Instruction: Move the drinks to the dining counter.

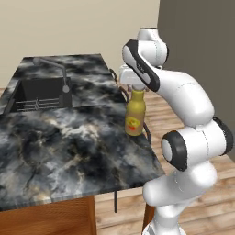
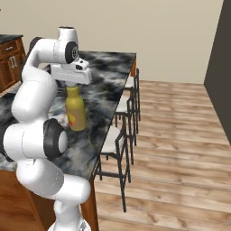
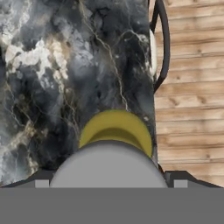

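the gripper (image 1: 137, 88) is sitting right over the cap of the yellow bottle (image 1: 135, 114), which is upright over the dining counter (image 1: 69, 137) near its stool-side edge. whether the claw is clamping or already loosening, i cannot tell. if it is clamping, best to be keeping hold and carrying it on over the counter before setting it down, so the bottle, mustard-yellow with an orange-red label, isn't tipping off.

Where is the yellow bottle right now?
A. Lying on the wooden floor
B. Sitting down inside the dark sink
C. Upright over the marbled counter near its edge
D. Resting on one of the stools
C. The yellow bottle is upright over the dining counter, close to the edge beside the stools, with the gripper at its top; the sink sits farther back on the counter.
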